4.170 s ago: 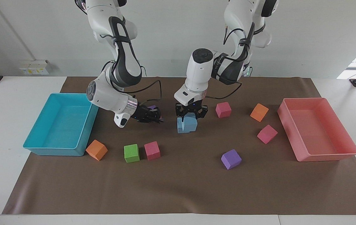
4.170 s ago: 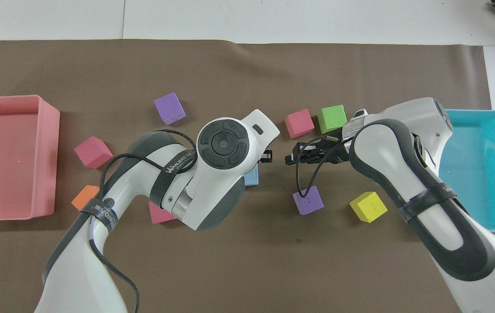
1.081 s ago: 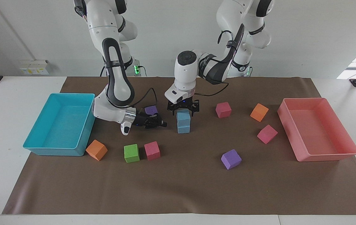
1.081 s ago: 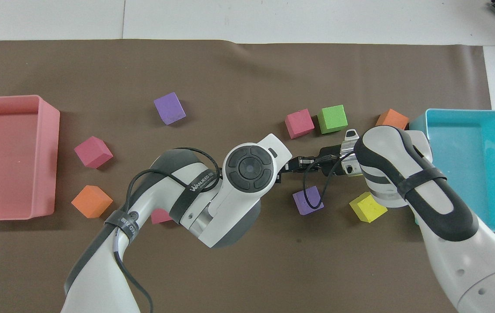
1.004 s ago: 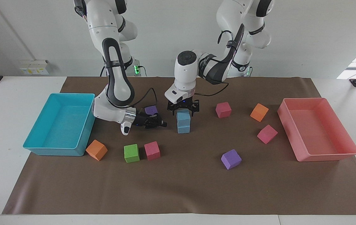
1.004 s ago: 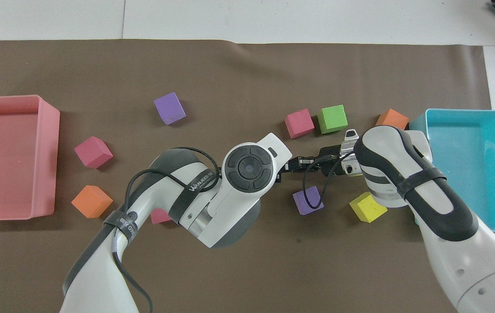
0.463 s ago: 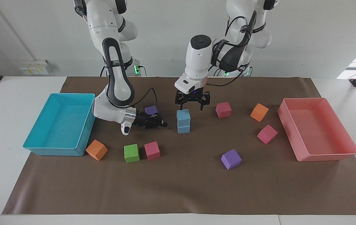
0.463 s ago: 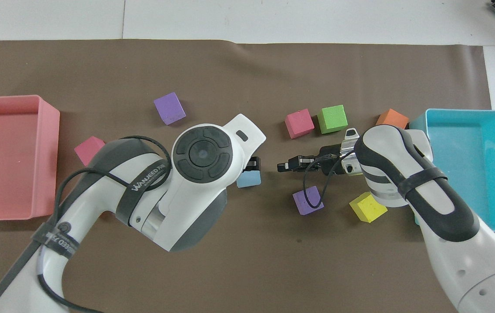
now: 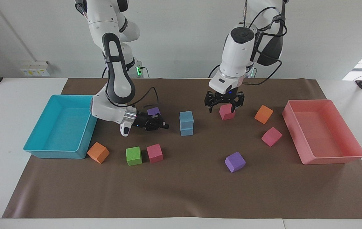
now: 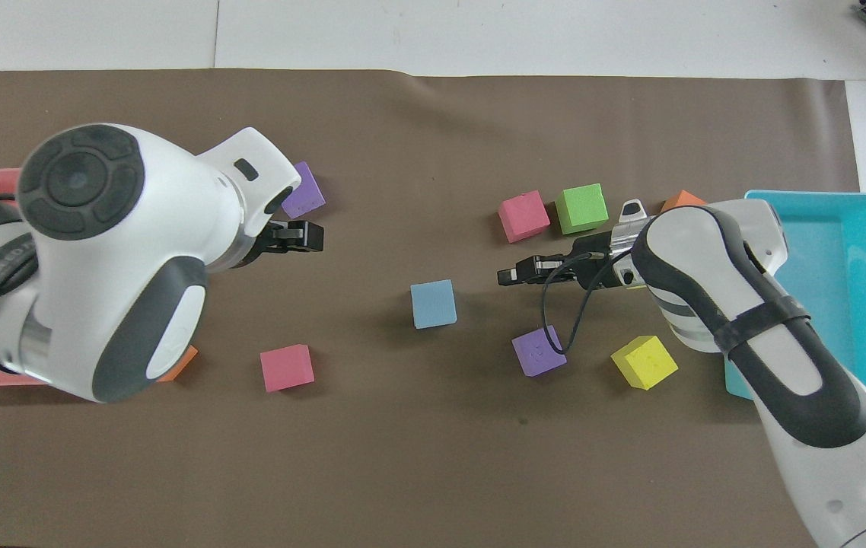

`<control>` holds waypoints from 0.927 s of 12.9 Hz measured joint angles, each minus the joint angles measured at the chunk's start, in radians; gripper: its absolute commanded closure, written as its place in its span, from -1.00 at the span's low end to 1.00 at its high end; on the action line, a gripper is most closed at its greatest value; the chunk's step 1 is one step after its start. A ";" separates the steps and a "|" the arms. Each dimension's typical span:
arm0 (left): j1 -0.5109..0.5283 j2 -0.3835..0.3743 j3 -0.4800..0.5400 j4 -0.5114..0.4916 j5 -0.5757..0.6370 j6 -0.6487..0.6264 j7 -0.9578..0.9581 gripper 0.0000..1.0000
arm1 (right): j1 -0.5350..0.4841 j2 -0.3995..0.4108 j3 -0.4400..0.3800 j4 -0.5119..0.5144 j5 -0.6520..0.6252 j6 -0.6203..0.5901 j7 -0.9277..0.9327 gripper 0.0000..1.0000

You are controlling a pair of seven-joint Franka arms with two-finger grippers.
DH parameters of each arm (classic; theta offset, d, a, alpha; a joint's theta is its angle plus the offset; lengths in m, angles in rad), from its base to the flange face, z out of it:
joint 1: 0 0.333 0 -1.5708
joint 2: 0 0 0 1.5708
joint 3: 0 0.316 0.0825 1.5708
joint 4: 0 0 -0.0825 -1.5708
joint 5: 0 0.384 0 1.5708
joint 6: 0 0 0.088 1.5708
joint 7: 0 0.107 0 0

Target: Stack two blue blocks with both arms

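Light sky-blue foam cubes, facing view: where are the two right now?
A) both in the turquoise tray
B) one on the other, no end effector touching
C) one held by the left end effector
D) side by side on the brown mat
B: the two light sky-blue foam cubes stand one on the other on the brown mat, with the left end effector and the right end effector both clear of them.

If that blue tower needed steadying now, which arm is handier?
Probably the right: the right gripper sits low beside the stacked blue blocks, toward its own end of the table. The left gripper hangs open over a pink cube, apart from them.
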 measured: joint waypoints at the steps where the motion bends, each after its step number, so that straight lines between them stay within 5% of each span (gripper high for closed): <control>1: 0.038 -0.026 0.002 0.001 0.000 -0.032 0.039 -1.00 | 0.001 -0.017 0.001 0.016 -0.069 0.000 0.066 -1.00; 7: 0.238 -0.088 0.009 0.087 0.000 -0.155 0.255 -1.00 | -0.012 -0.199 -0.003 0.043 -0.616 -0.039 0.427 -1.00; 12: 0.344 -0.087 0.012 0.216 -0.010 -0.361 0.399 -1.00 | -0.098 -0.273 -0.010 0.154 -0.967 -0.201 0.480 -1.00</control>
